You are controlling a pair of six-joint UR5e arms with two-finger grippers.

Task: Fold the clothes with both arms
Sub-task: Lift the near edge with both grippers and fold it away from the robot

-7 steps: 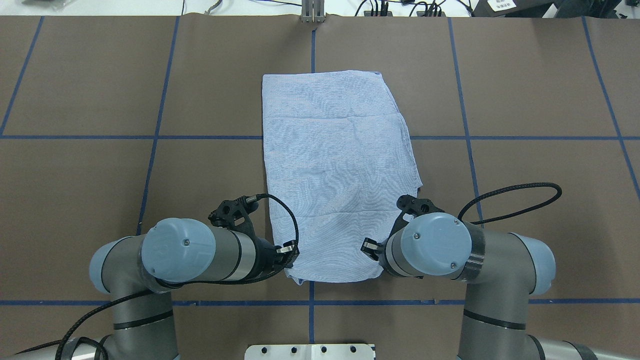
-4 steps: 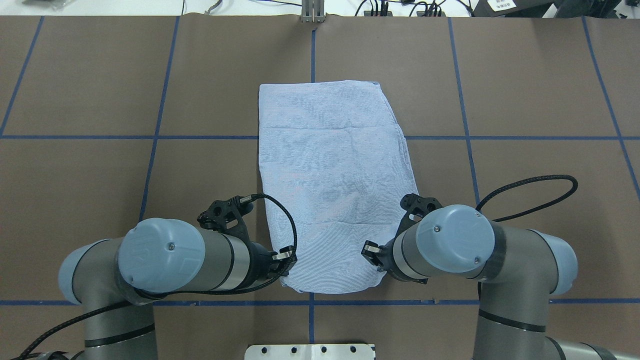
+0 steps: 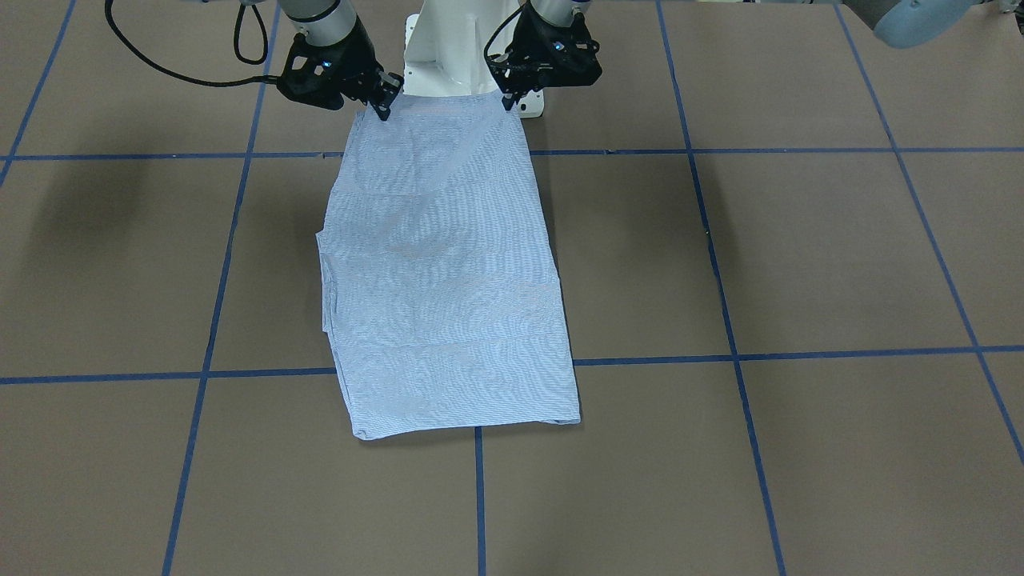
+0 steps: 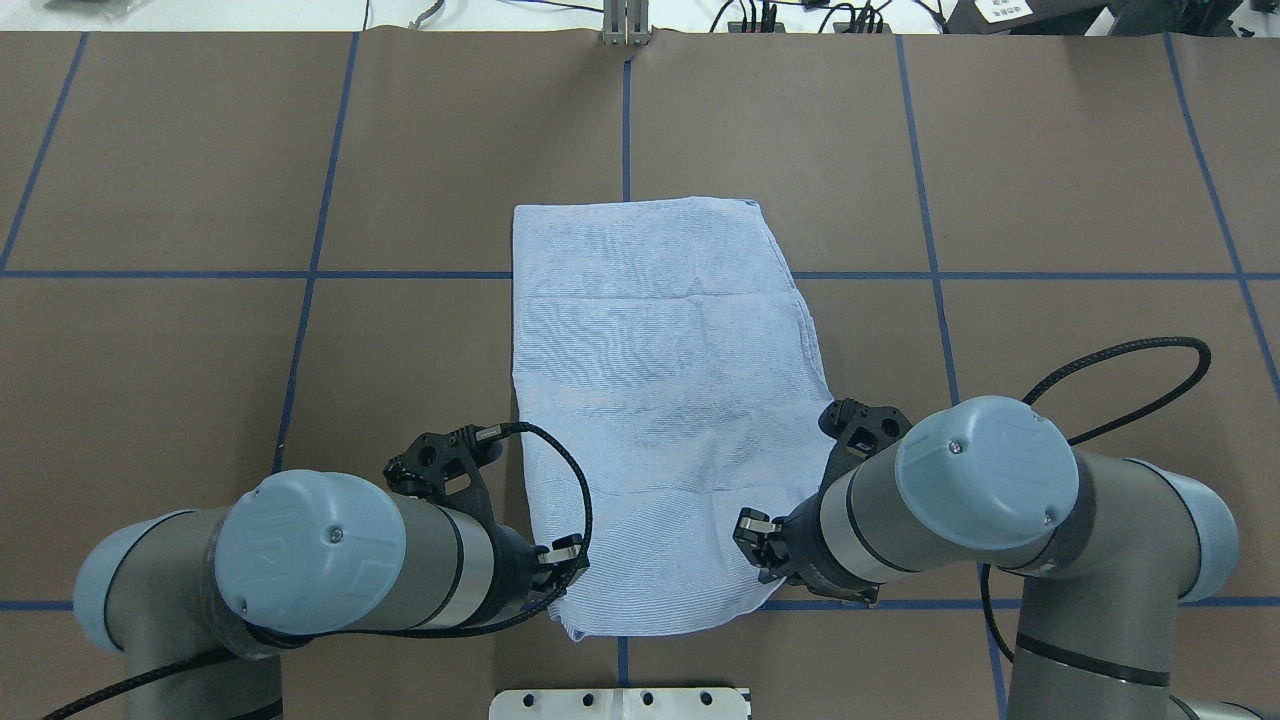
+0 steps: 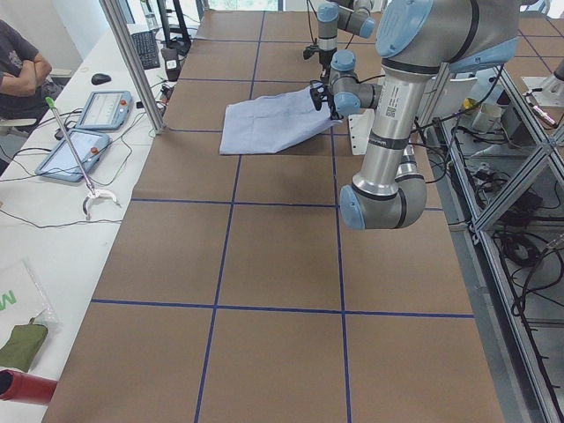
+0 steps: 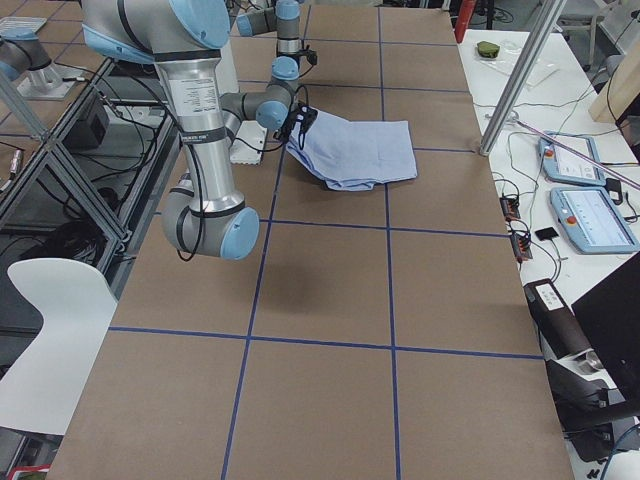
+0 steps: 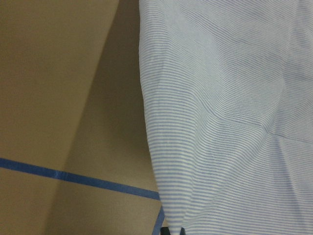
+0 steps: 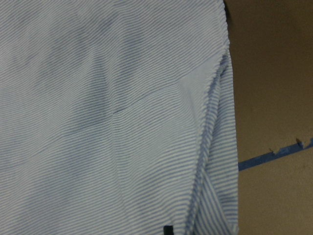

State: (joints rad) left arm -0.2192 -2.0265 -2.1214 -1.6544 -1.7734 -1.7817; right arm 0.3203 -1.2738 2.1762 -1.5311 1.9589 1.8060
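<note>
Striped shirt point(image 4: 660, 400), near corners clamped in left gripper point(image 3: 508, 102), right gripper point(image 3: 384, 110)

lt even, bright | shad. soft | moiré on shirt point(image 4: 655, 380) | wrist cams dimmer

From overhead, the near corners of the shirt point(image 4: 660, 400) are hidden from me under the left arm point(image 4: 330, 555) and right arm point(image 4: 960, 490). The same goes for the tips of the left end effector point(image 3: 510, 102) and right end effector point(image 3: 384, 108) where they pinch the cloth. Each wrist camera gives me only a black sliver at its bottom edge, with the shirt running off frame. The front view crops both arms at the top, and a person point(image 5: 18, 62) beside the desk point(image 5: 282, 264) is cut off by the left side view's edge.
</note>
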